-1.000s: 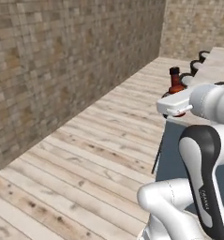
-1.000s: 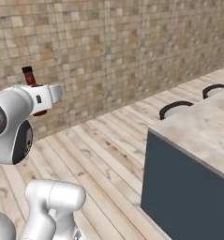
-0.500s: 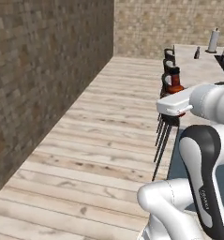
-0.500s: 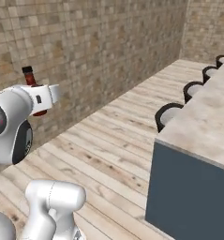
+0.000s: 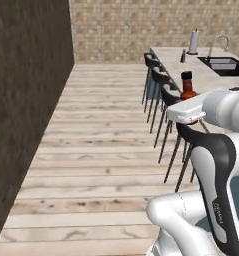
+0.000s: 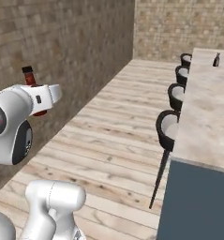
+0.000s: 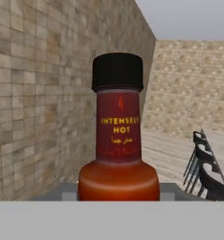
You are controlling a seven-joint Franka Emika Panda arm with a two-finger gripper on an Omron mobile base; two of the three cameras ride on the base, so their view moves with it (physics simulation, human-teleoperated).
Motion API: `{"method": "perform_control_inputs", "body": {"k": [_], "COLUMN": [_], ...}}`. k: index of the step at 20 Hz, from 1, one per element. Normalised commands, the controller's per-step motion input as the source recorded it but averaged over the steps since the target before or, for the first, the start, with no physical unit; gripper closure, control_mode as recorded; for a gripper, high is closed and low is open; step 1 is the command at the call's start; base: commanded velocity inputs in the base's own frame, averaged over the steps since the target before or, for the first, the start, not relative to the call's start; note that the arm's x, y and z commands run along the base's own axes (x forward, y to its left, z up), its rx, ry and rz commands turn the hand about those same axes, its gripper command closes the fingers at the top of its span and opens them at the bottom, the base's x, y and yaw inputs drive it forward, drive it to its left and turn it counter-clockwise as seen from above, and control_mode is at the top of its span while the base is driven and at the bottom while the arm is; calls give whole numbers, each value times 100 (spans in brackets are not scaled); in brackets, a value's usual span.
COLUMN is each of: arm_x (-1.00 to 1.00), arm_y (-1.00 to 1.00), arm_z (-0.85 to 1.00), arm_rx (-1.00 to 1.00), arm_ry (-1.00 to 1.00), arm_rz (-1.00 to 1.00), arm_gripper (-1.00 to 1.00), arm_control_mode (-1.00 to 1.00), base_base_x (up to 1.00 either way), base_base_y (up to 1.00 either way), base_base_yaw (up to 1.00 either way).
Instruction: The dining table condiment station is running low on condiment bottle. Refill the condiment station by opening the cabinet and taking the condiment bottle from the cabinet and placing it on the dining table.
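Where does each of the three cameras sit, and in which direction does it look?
Left base view: behind the arm on its left, looking along the wooden floor to the dining table and black stools; white arm at lower right.
Right base view: behind on the right, facing the brick wall and the table; arm at lower left.
Hand view: on the hand, looking along the pincer at the condiment bottle.
Shared: all three show the bottle held upright and the stools.
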Motion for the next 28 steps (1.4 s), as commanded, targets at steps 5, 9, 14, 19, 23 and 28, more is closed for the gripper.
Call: {"method": "perform_control_inputs", "body": {"k": [5,9,14,19,23,28], "arm_x": [0,0,0,0,0,0], "arm_y": [0,0,0,0,0,0], "arm_z": [0,0,0,0,0,0], "arm_rx": [0,0,0,0,0,0], "arm_ry": [0,0,0,0,0,0], "arm_rz": [0,0,0,0,0,0], "arm_gripper": [100,100,100,100,100,100], "arm_control_mode": [100,100,100,100,100,100], "base_base_x": [100,100,100,100,100,100], "base_base_y": [100,100,100,100,100,100], "base_base_yaw": [-48,-47,-47,-48,-48,-47]}}
